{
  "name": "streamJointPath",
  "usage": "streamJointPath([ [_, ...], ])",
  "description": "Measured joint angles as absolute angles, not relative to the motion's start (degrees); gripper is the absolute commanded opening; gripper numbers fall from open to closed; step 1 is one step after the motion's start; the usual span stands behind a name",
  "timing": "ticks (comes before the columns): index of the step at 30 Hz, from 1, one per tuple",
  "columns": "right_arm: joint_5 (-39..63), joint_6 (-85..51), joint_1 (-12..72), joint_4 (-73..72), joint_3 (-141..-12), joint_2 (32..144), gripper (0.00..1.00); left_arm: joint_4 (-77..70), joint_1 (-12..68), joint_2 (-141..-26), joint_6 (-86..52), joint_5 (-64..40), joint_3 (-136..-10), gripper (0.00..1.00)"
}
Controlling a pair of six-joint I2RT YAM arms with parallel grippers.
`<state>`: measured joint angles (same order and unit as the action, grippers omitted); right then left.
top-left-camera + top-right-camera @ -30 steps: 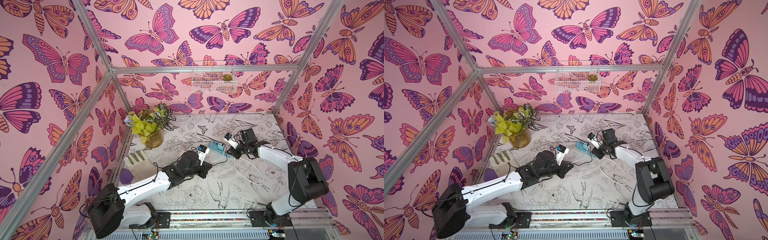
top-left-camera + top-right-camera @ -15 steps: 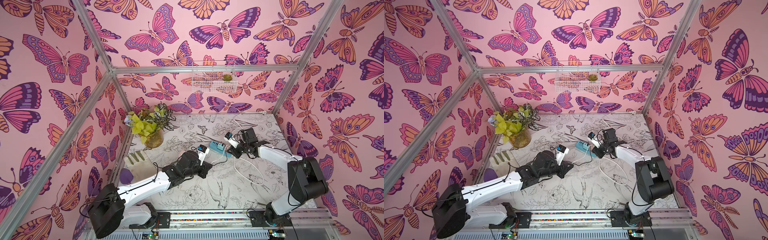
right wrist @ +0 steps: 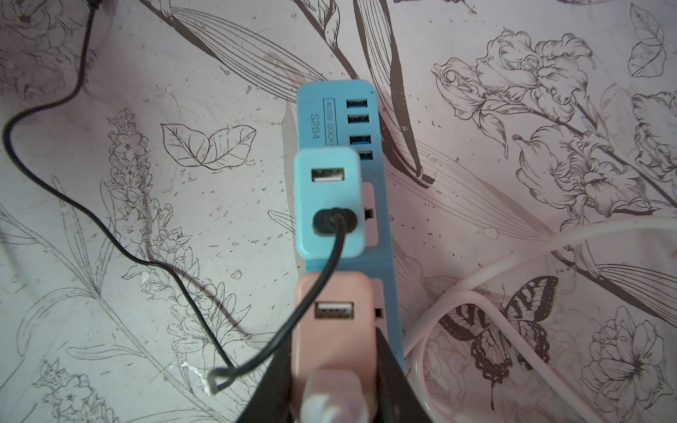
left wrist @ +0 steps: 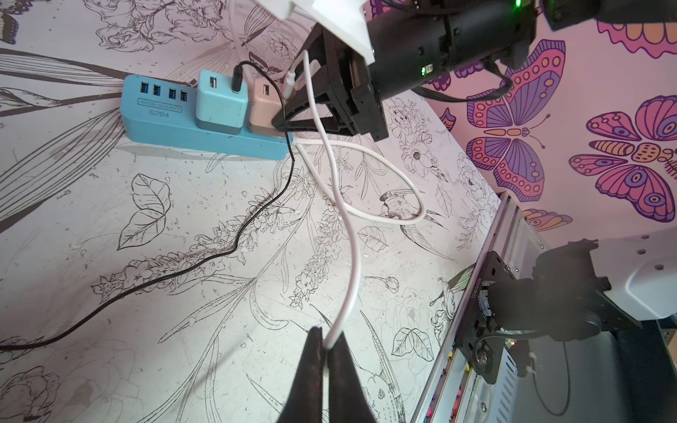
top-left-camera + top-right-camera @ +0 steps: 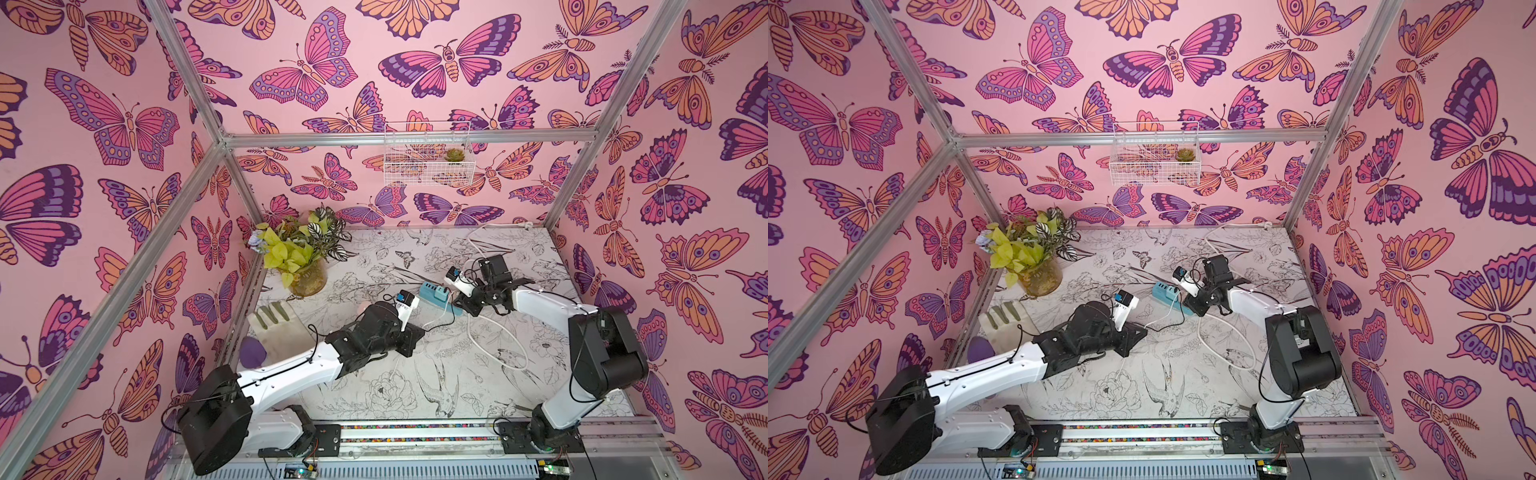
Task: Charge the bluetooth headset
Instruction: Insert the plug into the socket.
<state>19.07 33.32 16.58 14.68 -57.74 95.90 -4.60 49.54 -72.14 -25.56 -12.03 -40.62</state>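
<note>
The left gripper (image 4: 326, 349), jaws closed, is pinching the white charging cable (image 4: 351, 256). The right gripper (image 3: 333, 344) is clasping the pink adapter (image 3: 351, 289) on the blue power strip (image 4: 161, 124). We are not making out the headset. We are reading "4USB SOCKET S204" whole in the left wrist view; the teal adapter (image 3: 326, 194) is covering part of it in the right wrist view. Bare table (image 5: 415, 386) is lying around the strip.

1. Two robot arms: left arm (image 5: 291, 370), right arm (image 5: 548, 303).
2. One blue power strip (image 4: 176, 128), carrying four USB ports (image 4: 156, 89).
3. Two plug-in adapters: light-blue adapter (image 4: 219, 106), pink adapter (image 3: 333, 329).
4. One black cable (image 4: 234, 249); white cable (image 4: 351, 256) strands cross, count uncertain.
5. One each: potted plant (image 5: 305, 280), wire basket (image 5: 428, 166), glove (image 5: 278, 328).
</note>
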Motion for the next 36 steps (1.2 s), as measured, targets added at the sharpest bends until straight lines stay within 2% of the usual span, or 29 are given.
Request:
streamJointPath([
  [5, 19.0, 35.0, 16.6, 16.5, -59.1, 96.6, 0.18, -4.6, 49.5, -72.1, -25.5, -12.0, -40.6, 0.00],
  [10, 19.1, 34.5, 16.6, 16.5, -59.1, 96.5, 0.35, -4.6, 49.5, -72.1, -25.6, -12.0, -40.6, 0.00],
  [16, 19.1, 32.8, 16.6, 17.3, -58.8, 95.0, 0.42, -4.6, 49.5, -72.1, -25.6, -12.1, -40.6, 0.00],
  [23, 19.1, 31.3, 16.6, 17.3, -58.7, 92.0, 0.40, -4.6, 49.5, -72.1, -25.6, -12.1, -40.5, 0.00],
  [32, 19.1, 29.8, 16.6, 17.2, -58.7, 92.2, 0.25, -4.7, 49.5, -72.1, -26.0, -12.1, -40.1, 0.00],
  [36, 19.3, 29.3, 16.6, 16.9, -59.5, 92.8, 0.22, -4.7, 49.5, -72.1, -26.0, -12.1, -40.1, 0.00],
])
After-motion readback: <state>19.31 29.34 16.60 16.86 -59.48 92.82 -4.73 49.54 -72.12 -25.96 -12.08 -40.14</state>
